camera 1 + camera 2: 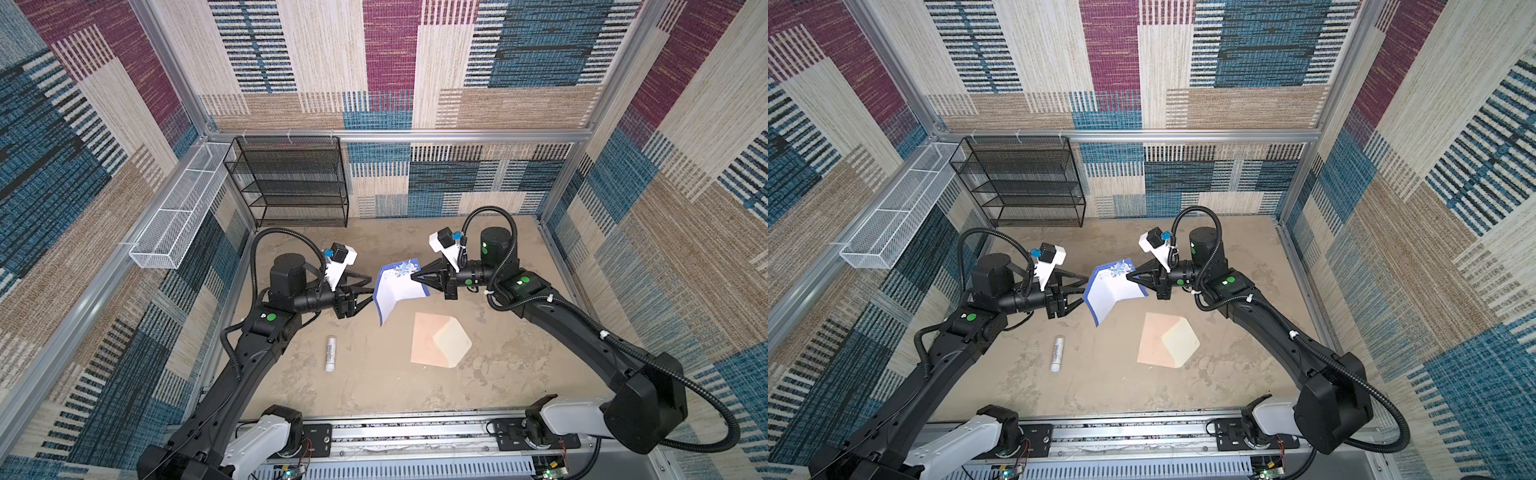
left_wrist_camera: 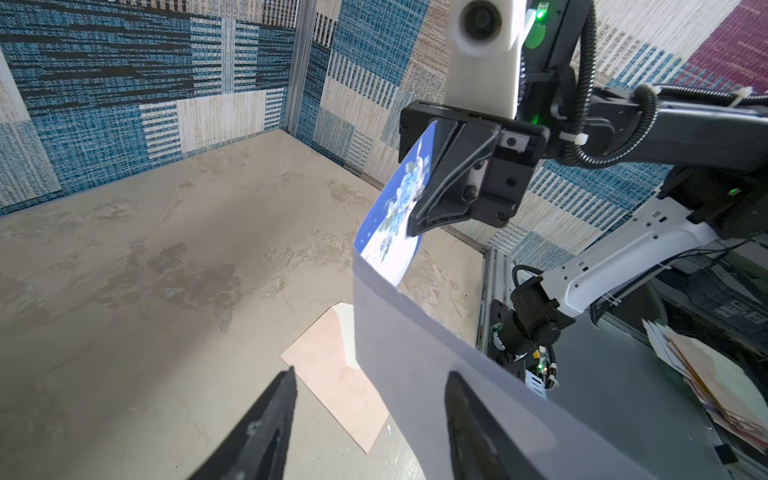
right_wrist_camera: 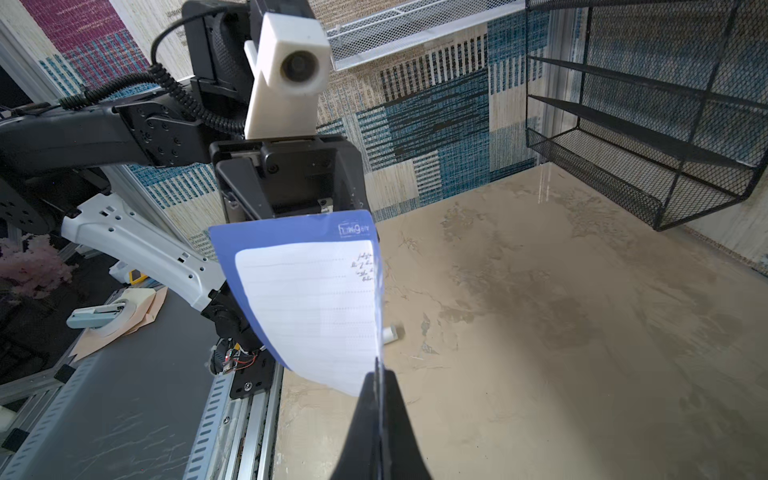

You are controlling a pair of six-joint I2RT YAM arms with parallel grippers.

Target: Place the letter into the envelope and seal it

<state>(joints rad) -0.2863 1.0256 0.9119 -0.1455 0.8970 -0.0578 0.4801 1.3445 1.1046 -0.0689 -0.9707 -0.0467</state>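
In both top views, the right end effector (image 1: 414, 276) is pinching the letter (image 1: 395, 291) by its flowered corner. It is holding the sheet aloft, sagging above the tabletop (image 1: 374, 395). The envelope (image 1: 430, 343) is lying flat, nearer and to the right, flap open, seemingly awaiting the letter. The left end effector (image 1: 371, 289) is gaping beside the letter's left edge, probably to steady it. In the left wrist view, its spread jaws appear to be straddling that edge without closing. In the right wrist view, the clenched jaws are gripping the corner, with the lined face hanging free.
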